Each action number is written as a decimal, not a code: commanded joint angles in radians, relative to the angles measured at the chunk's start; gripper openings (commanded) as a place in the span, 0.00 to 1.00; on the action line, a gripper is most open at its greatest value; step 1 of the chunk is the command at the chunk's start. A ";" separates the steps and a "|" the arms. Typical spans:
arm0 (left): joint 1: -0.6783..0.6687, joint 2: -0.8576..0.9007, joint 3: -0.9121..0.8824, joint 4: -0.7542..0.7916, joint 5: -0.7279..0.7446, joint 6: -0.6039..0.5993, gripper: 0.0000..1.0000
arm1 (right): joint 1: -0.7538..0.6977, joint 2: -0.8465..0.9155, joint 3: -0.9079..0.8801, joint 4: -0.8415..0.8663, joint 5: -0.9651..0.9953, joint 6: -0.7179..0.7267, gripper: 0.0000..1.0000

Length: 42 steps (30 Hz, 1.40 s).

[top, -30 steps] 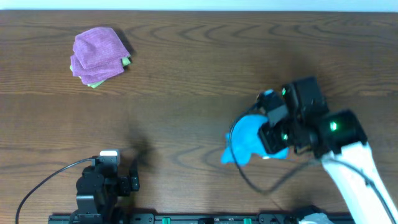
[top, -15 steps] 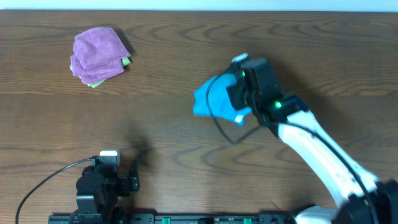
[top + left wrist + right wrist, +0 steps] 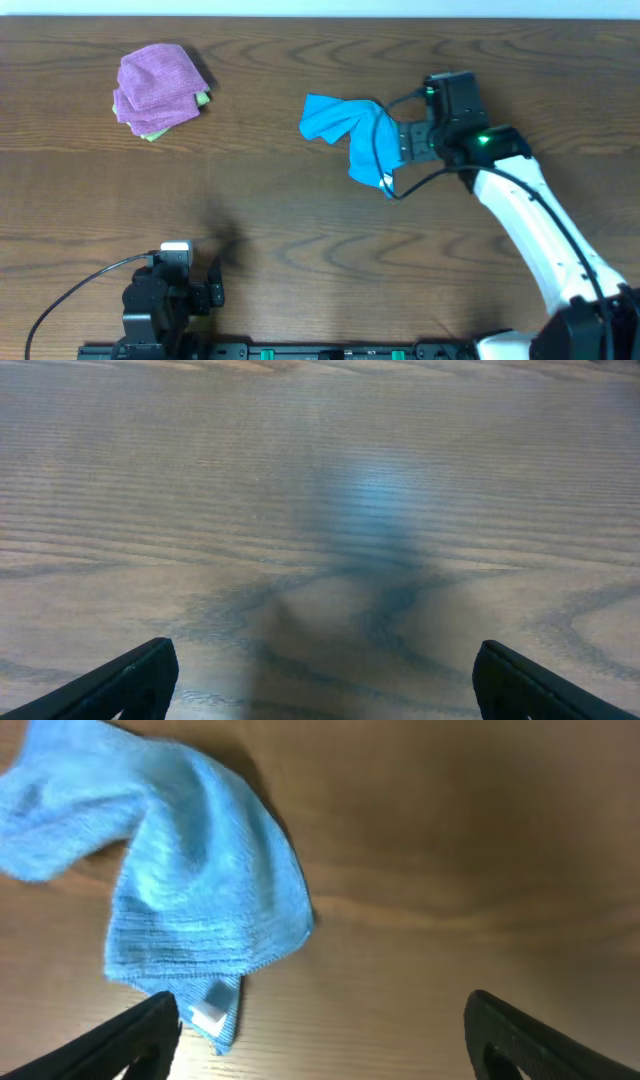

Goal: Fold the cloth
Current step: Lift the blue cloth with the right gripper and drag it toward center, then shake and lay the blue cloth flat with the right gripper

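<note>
The cloth (image 3: 345,132) is bright sky-blue terry. It lies crumpled on the wooden table right of centre, one lobe stretched to the left. In the right wrist view the cloth (image 3: 190,880) fills the upper left, and its small white tag (image 3: 209,1013) shows at the lower corner. My right gripper (image 3: 399,141) stands open just right of the cloth; my right gripper (image 3: 325,1040) has bare wood between its fingers, and the left fingertip (image 3: 145,1028) is close to the tag. My left gripper (image 3: 214,284) rests near the front edge; my left gripper (image 3: 325,685) is wide open over bare table.
A folded purple cloth (image 3: 157,85) sits at the back left on top of a light green cloth (image 3: 152,134). A black cable (image 3: 60,295) loops by the left arm's base at the front edge.
My right gripper carried the cloth from the front right toward the back centre, then opened and let it go. The cloth now lies on the table. The left arm has not moved.
</note>
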 commanded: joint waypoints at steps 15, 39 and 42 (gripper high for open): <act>-0.004 -0.007 -0.023 -0.045 -0.018 0.003 0.95 | -0.164 0.384 -0.096 0.264 -0.536 0.222 0.68; -0.004 -0.006 -0.023 -0.045 -0.018 0.003 0.95 | -0.174 0.002 -0.072 0.319 -0.449 0.071 0.01; -0.004 -0.006 -0.023 -0.045 -0.018 0.003 0.95 | -0.173 -0.102 -0.072 0.314 -0.414 0.039 0.01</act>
